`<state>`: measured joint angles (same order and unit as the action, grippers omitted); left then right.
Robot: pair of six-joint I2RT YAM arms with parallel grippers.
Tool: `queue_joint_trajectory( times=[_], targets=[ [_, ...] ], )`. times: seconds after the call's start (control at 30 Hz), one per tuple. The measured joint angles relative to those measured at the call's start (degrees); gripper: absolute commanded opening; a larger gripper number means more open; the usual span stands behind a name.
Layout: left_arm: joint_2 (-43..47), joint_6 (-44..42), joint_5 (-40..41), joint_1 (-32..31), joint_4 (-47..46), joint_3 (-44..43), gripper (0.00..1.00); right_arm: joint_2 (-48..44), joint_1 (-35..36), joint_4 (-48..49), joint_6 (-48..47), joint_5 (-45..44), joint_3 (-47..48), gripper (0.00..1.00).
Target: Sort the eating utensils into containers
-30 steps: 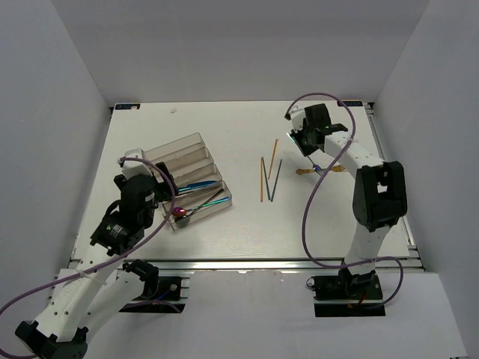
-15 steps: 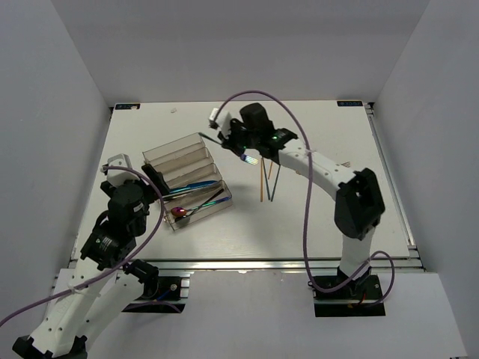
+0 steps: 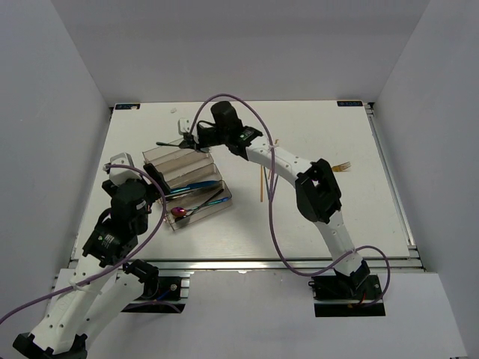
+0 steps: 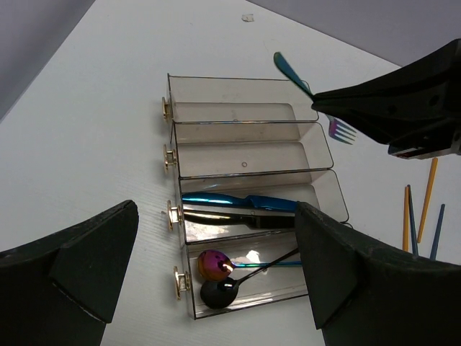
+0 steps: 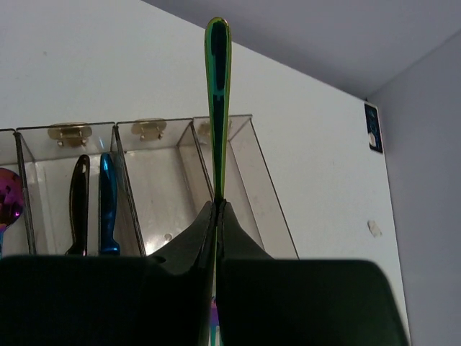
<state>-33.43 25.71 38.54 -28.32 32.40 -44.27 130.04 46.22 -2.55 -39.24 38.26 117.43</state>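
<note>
The clear organiser tray (image 3: 196, 138) lies left of centre, and also shows in the left wrist view (image 4: 245, 122) and the right wrist view (image 5: 248, 187). My right gripper (image 3: 196, 137) is shut on an iridescent green-purple fork (image 3: 169, 143) and holds it above the tray's far compartments (image 5: 218, 79); its purple tines (image 4: 341, 130) show behind the fingers. A blue knife (image 4: 238, 201) and a black knife (image 4: 238, 218) share one compartment. A purple spoon (image 4: 212, 263) and a black spoon (image 4: 218, 292) lie in the nearest one. My left gripper (image 3: 156, 182) is open and empty beside the tray's near-left side.
Orange and blue chopsticks (image 3: 267, 179) lie on the table right of the tray, also in the left wrist view (image 4: 421, 213). A gold fork (image 3: 343, 166) lies further right. The right arm (image 3: 284, 161) stretches across the table's middle. White walls enclose the table.
My right arm has swung from the right side across to the tray, carrying the fork. My left arm has barely moved.
</note>
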Motion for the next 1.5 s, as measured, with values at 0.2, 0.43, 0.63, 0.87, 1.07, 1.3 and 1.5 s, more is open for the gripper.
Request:
queue_joint_trajectory(
  times=[0.2, 0.43, 0.63, 0.87, 1.07, 1.3, 1.5],
  targets=[
    [0.04, -0.02, -0.07, 0.00, -0.07, 0.00, 0.98, 3.06, 0.09, 2.95, -3.37, 7.04, 0.00, 0.00],
    [0.07, -0.02, -0.22, 0.00, -0.09, 0.00, 0.98, 5.73, 0.22, 2.91, -5.77, 8.44, -0.04, 0.00],
    [0.42, -0.07, -0.24, 0.00, -0.07, 0.00, 0.98, 6.45, 0.22, 2.73, -7.85, 7.78, -0.96, 0.04],
    [0.94, -0.04, -0.26, 0.00, -0.07, 0.00, 0.98, 8.02, 0.20, 2.49, -8.83, 6.01, -1.01, 0.36],
    [1.07, -0.04, -0.24, 0.00, -0.04, 0.00, 0.98, 8.02, 0.20, 3.82, -7.17, 4.11, -1.14, 0.89],
    [1.66, -0.04, -0.24, 0.00, 0.00, 0.00, 0.98, 2.73, 0.20, 12.55, 5.77, -4.68, -10.27, 0.89],
    [1.66, -0.02, -0.24, 0.00, 0.09, 0.00, 0.98, -10.82, 0.39, 11.63, 27.19, -43.21, -13.51, 0.89]
  ],
)
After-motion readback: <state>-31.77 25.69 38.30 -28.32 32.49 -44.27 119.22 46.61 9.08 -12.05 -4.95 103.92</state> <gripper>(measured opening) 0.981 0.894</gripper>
